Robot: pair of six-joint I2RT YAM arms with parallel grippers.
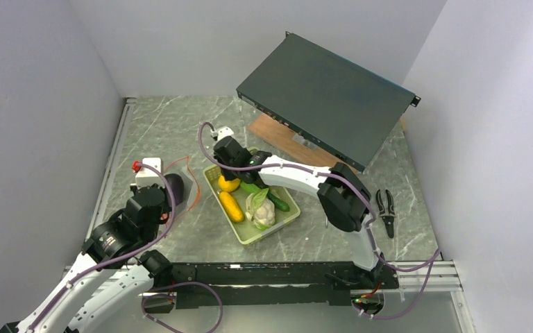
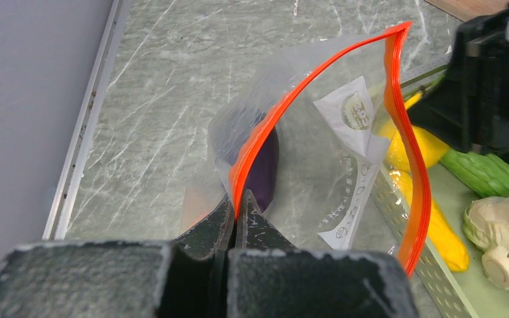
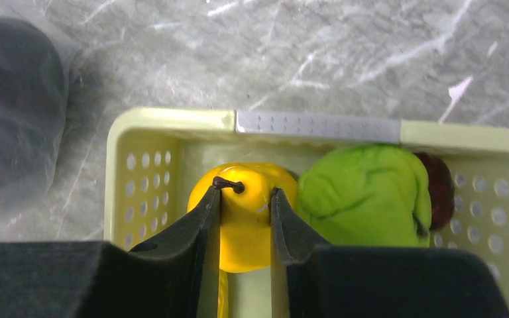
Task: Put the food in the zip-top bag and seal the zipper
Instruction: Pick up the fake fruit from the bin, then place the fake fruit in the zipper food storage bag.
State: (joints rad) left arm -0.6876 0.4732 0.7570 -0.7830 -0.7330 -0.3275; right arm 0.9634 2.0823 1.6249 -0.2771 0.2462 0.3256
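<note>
At the basket (image 3: pixel 172 122), my right gripper (image 3: pixel 245 193) straddles the pear (image 3: pixel 245 228), jaws narrow, grip unclear. Left gripper (image 2: pixel 236 205) pinches the zipper (image 2: pixel 397 132), holding the bag (image 2: pixel 318 159) open, eggplant (image 2: pixel 263 169) inside. Six foods and sealing remain

My right fingers (image 3: pixel 202 232) are matt black and foam-like; my left fingers (image 2: pixel 258 228) are the same black, scuffed with pale specks. The bag (image 2: pixel 318 152) is clear, glossy plastic film, its zipper (image 2: pixel 397 132) smooth red-orange plastic. The pear (image 3: pixel 245 225) shines smooth; the pepper (image 3: pixel 364 195) looks matt and creased. The basket (image 3: pixel 139 179) is pale perforated plastic, the table (image 1: pixel 173 125) smooth, veined like stone.
</note>
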